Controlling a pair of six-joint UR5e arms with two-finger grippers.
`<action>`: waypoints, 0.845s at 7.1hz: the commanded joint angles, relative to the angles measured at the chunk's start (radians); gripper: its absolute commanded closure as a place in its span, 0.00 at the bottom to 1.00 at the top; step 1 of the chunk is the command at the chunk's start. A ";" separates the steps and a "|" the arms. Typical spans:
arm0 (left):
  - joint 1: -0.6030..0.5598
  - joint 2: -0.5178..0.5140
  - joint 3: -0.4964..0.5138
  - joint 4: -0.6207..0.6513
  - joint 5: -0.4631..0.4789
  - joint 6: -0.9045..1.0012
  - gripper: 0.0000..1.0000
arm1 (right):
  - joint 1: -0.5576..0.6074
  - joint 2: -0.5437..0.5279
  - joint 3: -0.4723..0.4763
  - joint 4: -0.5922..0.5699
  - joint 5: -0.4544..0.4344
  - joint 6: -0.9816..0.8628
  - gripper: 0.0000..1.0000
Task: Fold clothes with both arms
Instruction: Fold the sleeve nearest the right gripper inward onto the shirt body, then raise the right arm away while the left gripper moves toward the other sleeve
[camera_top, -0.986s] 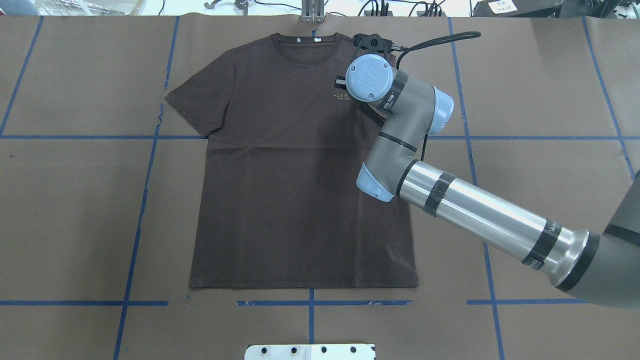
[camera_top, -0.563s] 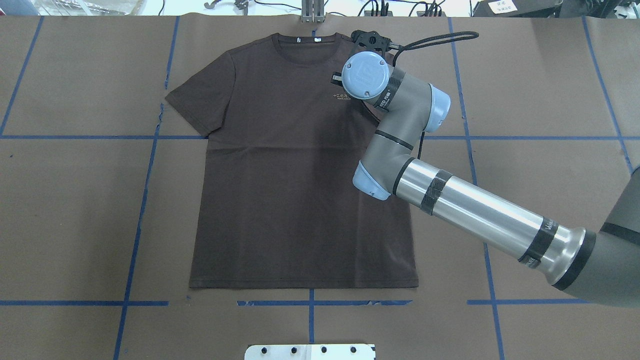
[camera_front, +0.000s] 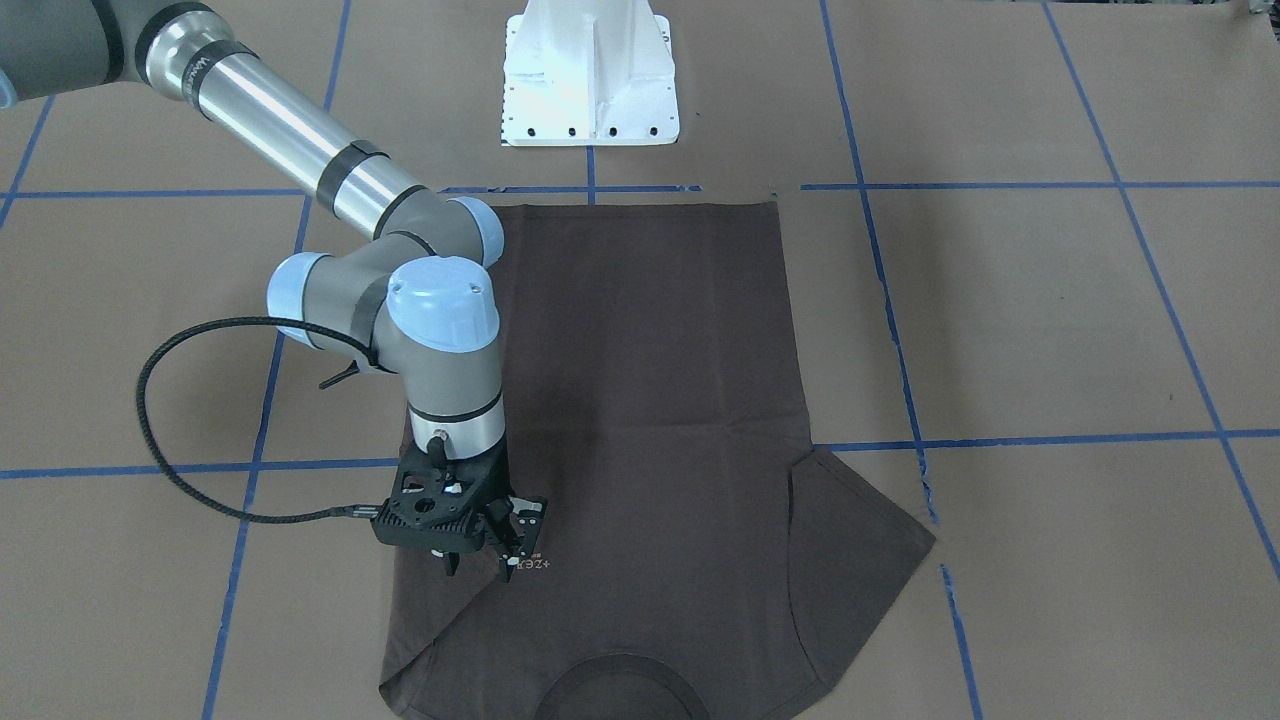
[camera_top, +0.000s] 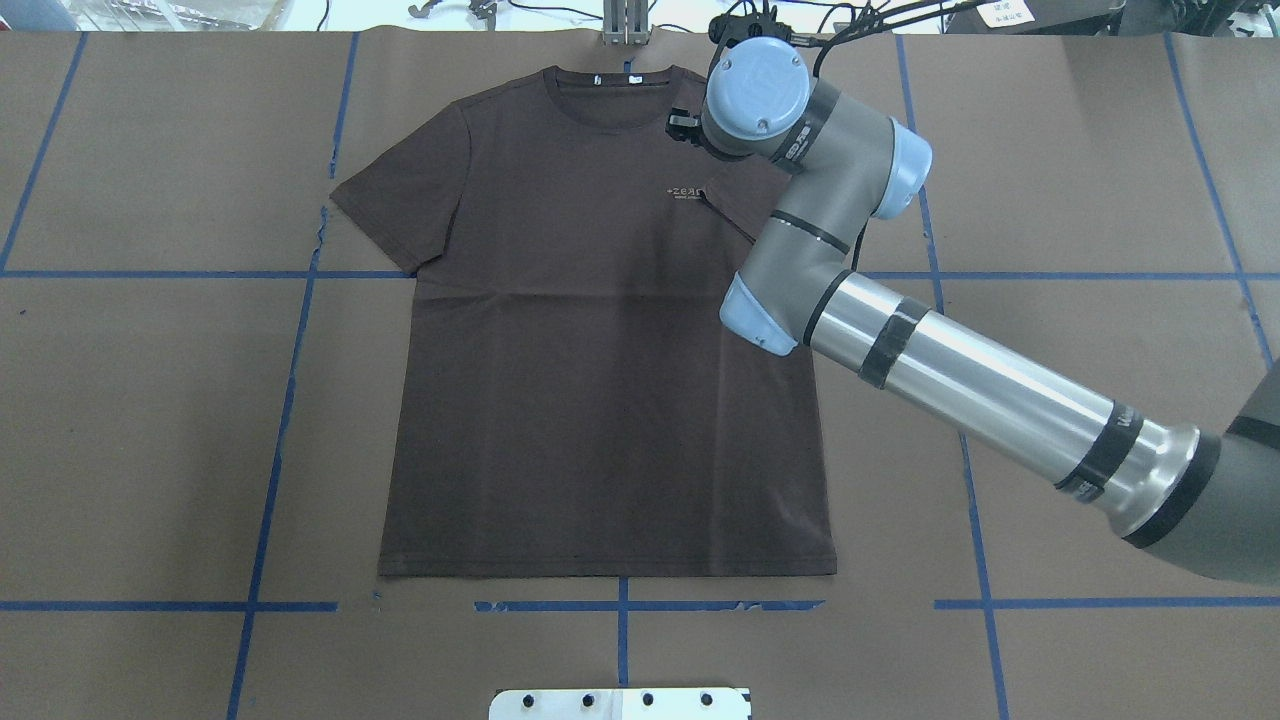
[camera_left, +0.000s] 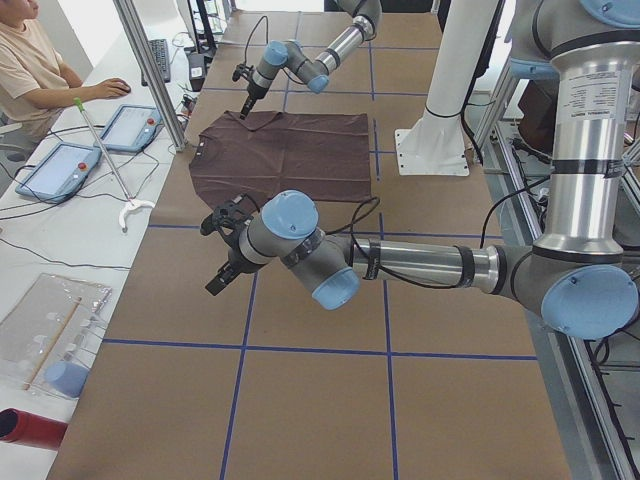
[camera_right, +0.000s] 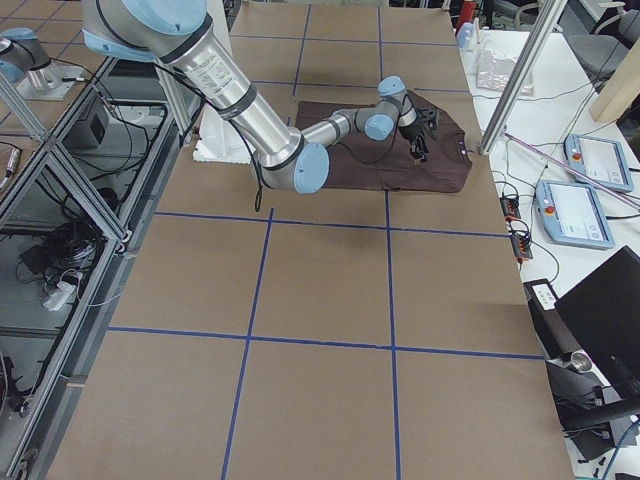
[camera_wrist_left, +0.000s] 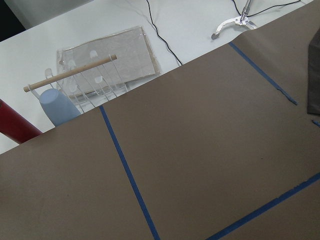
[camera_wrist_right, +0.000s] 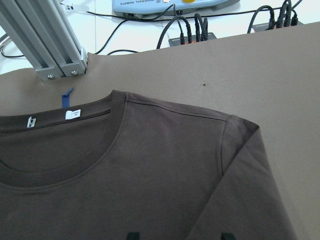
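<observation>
1. Brown-papered counter (camera_top: 150, 400) with blue tape lines carries the T-shirt (camera_top: 590, 380), flat at centre frame, collar toward the top.
2. My right tool (camera_front: 478, 566) hangs spread above its shoulder (lower left, front view).
3. My left tool (camera_left: 218, 280) sits well apart from it; it is open.
4. I'd lift away and leave the folded sleeve in place.

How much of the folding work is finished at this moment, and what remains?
Done: the T-shirt lies flat and spread out on the table; one sleeve is folded in over the body. In hand: the right gripper, open, hangs over the chest near the lettering and grips nothing. The left gripper is off the shirt, over bare paper. Remaining: the other sleeve and the body folds, it seems.
</observation>
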 joint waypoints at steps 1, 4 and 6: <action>0.107 -0.059 0.013 -0.047 0.004 -0.123 0.00 | 0.164 -0.029 0.163 -0.207 0.238 -0.249 0.00; 0.299 -0.238 0.124 -0.053 0.090 -0.523 0.13 | 0.408 -0.250 0.280 -0.217 0.506 -0.639 0.00; 0.422 -0.340 0.217 -0.076 0.231 -0.766 0.42 | 0.453 -0.361 0.390 -0.209 0.553 -0.663 0.00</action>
